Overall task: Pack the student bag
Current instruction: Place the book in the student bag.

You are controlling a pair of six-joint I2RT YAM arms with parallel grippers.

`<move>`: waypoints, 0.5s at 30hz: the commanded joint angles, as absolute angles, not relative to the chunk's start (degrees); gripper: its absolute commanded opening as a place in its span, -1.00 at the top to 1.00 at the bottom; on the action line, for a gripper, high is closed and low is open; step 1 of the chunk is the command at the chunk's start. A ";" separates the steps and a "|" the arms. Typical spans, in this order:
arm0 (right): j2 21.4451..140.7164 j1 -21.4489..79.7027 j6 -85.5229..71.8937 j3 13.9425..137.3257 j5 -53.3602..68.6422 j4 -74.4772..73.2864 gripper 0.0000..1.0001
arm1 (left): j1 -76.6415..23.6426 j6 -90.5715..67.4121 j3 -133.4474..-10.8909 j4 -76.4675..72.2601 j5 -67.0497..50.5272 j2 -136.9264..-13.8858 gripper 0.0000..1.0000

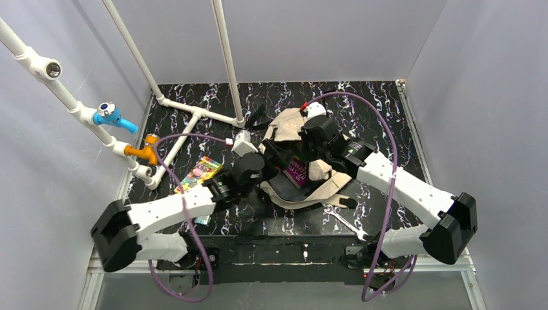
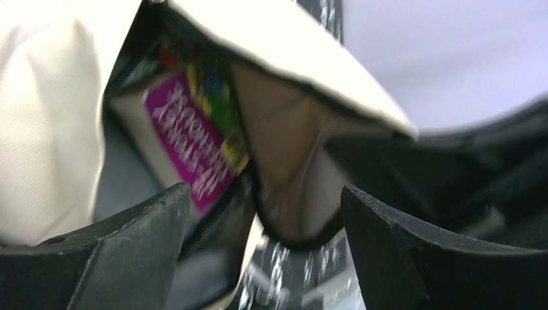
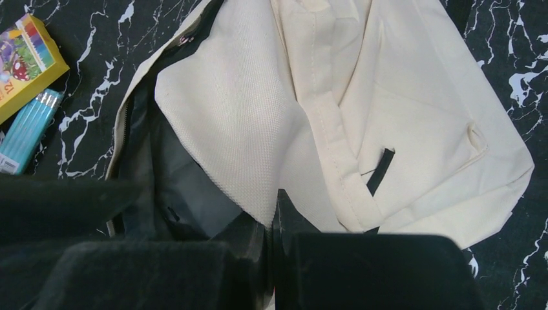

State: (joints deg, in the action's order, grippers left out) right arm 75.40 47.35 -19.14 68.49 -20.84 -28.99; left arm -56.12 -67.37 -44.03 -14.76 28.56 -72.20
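A black, white-veined table (image 1: 394,116) sits between grey walls, with the student bag (image 1: 289,124) at its middle, its mouth facing left. The left gripper (image 2: 263,194) hangs at that opening, jaws spread wide with nothing between them. A magenta book (image 2: 187,139) sits inside. The right gripper (image 3: 271,216) has its jaws pressed together, apparently pinching the bag's beige flap. A crayon box (image 3: 29,58) lies left of the bag.
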 commanded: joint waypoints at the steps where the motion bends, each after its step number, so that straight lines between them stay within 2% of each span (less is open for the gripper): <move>1: 73.84 46.41 -15.09 68.67 -20.34 -27.33 0.97 | -55.35 -58.85 -46.43 10.83 14.78 -58.79 -0.67; 8: 73.30 46.34 -12.85 66.64 -5.70 -30.73 0.97 | -51.71 -47.81 -49.61 29.38 18.99 -48.89 -0.68; 12: 73.83 46.34 -15.34 63.47 0.38 -30.11 0.94 | -46.69 -46.01 -47.86 23.18 9.68 -53.36 -0.73; 15: 74.18 46.32 -17.76 60.76 2.69 -28.64 0.86 | -46.03 -44.71 -49.18 21.31 11.96 -59.98 -0.72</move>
State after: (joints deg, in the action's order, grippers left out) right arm 74.94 46.50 -15.07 63.77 -4.49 -29.43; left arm -46.94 -48.93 -48.49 20.40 13.98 -52.93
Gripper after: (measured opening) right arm 0.067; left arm 0.862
